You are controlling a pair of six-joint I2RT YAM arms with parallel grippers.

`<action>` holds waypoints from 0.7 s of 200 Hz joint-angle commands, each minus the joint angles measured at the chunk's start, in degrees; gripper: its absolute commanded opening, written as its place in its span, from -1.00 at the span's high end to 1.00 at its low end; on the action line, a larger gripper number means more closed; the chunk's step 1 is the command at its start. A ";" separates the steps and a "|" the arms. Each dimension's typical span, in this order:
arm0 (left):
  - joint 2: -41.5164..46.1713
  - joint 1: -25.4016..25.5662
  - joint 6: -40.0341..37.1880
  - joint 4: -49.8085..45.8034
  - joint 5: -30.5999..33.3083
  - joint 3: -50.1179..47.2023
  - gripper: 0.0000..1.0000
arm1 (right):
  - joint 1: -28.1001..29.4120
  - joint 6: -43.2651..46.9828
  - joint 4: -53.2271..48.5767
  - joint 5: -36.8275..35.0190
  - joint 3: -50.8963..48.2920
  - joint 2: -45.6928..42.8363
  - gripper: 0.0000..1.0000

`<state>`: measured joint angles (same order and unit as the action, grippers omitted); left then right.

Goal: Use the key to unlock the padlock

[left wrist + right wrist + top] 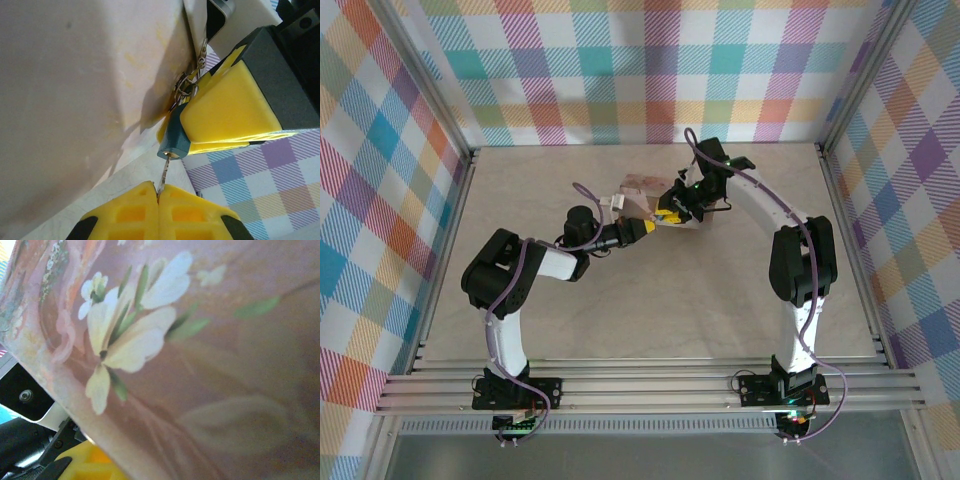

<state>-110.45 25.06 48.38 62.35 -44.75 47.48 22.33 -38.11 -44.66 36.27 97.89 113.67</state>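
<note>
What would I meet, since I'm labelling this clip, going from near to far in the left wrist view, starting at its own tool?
left tool → key → padlock → wire loops

- arms: 2, left arm [500,275] and right arm [800,260]
- grippers: 2, left gripper [158,196] and right gripper [189,134]
- yellow fingers [230,107]: 4, two on each gripper
- padlock [174,141]: 1, blue
- key [164,177]: 1, thin metal
- tin [210,355]: 1, pink floral
- wire rings [186,86] at padlock top: tangled, can't count
- plaid walls [650,60]: 3
</note>
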 commanded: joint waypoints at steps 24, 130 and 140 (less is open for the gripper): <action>8.85 1.88 -12.65 -2.07 6.74 1.80 1.00 | 2.28 2.95 -6.01 7.82 1.54 0.32 1.00; 3.78 0.58 8.97 11.67 4.85 2.95 1.00 | 2.28 2.00 -3.41 8.04 -1.66 -0.68 1.00; 2.81 0.61 9.66 13.35 4.69 3.27 1.00 | 2.33 2.16 -3.46 7.84 -2.07 -0.87 1.00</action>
<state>-106.59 26.04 50.04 58.04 -41.12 47.20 22.33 -37.06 -45.28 39.46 98.17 113.73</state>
